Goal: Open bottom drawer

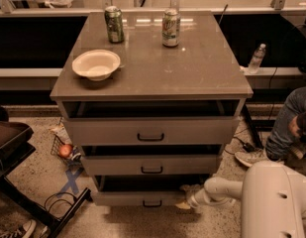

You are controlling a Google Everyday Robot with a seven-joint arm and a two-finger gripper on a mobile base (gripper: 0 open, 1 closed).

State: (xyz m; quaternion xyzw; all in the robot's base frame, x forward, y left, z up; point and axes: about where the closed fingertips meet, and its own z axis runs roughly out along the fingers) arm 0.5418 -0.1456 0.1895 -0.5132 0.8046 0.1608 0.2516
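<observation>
The grey cabinet (152,78) has three drawers, all pulled out a little. The bottom drawer (123,198) is the lowest, with a shallow grey front and a small dark bar handle (152,203); a dark gap shows above its front. My white arm reaches in from the lower right. My gripper (186,197) is at the right end of the bottom drawer's front, right of the handle, with one fingertip near the drawer's top edge and one lower by the floor.
On the cabinet top are a white bowl (96,64) and two cans (114,24) (171,28). A seated person (291,128) is at the right. A wire basket with an apple (66,150) and a dark chair base (38,202) are at the left.
</observation>
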